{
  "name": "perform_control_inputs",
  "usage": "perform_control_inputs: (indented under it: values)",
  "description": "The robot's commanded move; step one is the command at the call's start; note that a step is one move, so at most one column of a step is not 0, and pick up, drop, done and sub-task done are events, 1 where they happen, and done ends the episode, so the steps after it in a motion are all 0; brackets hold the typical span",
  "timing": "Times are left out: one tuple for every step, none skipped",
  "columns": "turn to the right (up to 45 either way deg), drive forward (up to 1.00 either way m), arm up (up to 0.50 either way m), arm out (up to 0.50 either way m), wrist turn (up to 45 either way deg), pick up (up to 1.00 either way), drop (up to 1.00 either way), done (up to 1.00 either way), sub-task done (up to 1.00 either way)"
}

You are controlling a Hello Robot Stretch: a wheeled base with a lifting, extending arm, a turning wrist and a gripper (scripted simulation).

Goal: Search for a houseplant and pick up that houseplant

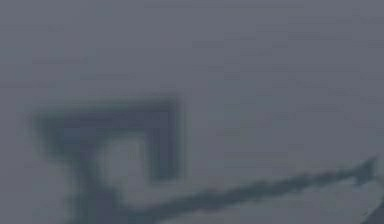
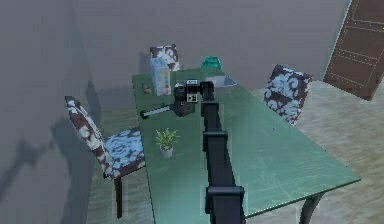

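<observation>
A green tabletop makes up the surface [image 2: 290, 160] in my arm side view, running from the upper middle of the frame down to the lower right. The plant [image 2: 166, 141], a small green tuft in a white pot, stands upright on it near the surface's left edge. It is a little left of centre in the frame and just left of the arm [image 2: 215, 150].

The arm rises as a dark bar from the bottom edge over the surface. The tool [image 2: 170, 106] sits at its far end, above the plant in the frame and apart from it. Things stand on the surface at and behind the tool, so I cannot tell whether it has hold of anything, nor how its fingers are set.

Past it, toward the top of the frame, are a pale carton [image 2: 160, 74], a teal thing [image 2: 210, 65] and a shallow dish [image 2: 227, 82]. Flower-patterned seats ring the surface: a left chair [image 2: 108, 142], a top chair [image 2: 166, 52] and a right chair [image 2: 287, 92]. A brown door [image 2: 362, 50] stands in the upper right corner.

My forward view gives me a grey wall [image 1: 250, 70] with dark shadows on it.
</observation>
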Motion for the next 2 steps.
perform_control_inputs:
  values:
    - [0.0,0.00,-0.30,0.00,0.0,0.00,0.00,0.00,0.00]
    - [0.0,0.00,0.00,0.00,0.0,1.00,0.00,0.00,0.00]
